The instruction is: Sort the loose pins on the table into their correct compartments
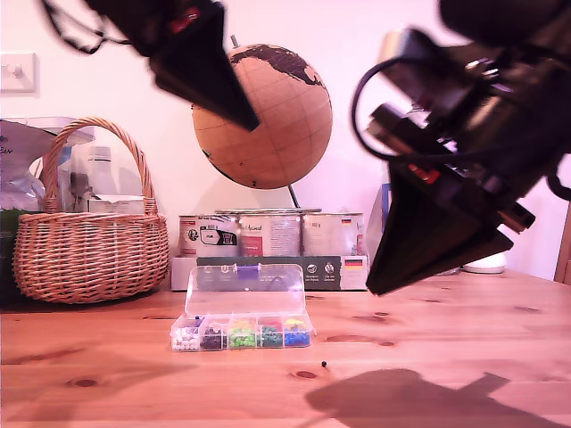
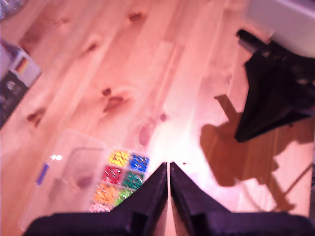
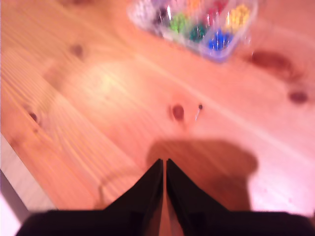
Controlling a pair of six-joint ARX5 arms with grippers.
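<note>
With both my first tool (image 2: 169,169) and my second tool (image 3: 164,166) pinched closed and empty high above the worktop (image 1: 464,321), I'd open the second over the dark pin (image 3: 199,108) lying near the compartments (image 1: 241,333), then descend slowly.

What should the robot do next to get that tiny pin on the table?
Probably lower my second pincer toward the dark pin and open it. The pin lies loose on the table, apart from the open box, and both pincers hang shut, high above the wood. My first pincer sits nearer the box.
</note>
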